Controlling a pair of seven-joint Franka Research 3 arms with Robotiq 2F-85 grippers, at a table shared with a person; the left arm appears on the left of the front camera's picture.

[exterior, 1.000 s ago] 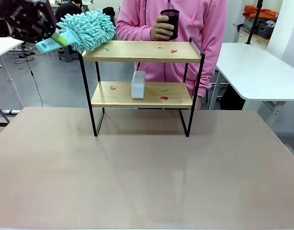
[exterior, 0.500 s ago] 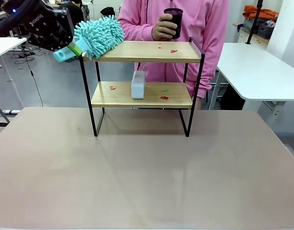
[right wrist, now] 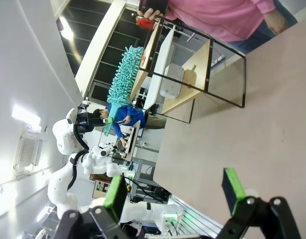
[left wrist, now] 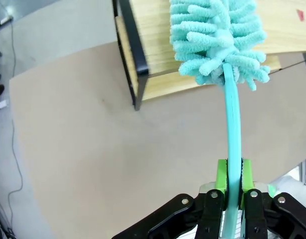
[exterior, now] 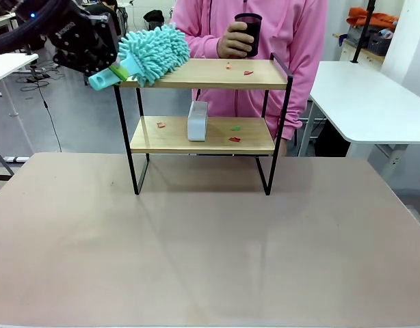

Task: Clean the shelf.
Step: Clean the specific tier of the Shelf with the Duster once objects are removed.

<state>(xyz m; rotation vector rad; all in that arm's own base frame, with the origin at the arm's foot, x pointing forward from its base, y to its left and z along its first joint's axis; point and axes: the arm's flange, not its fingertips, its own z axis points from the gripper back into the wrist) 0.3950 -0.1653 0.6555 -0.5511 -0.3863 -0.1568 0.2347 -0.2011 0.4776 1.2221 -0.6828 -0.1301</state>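
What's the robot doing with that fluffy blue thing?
The robot is dusting a little shelf. Its left gripper is shut on the handle of a fluffy teal duster, whose head is at the left end of the top board. Small red scraps lie farther along that board, and more sit on the lower board beside a white box. Behind the shelf, a person's hand holds a dark cup. The right gripper is open, holding nothing.
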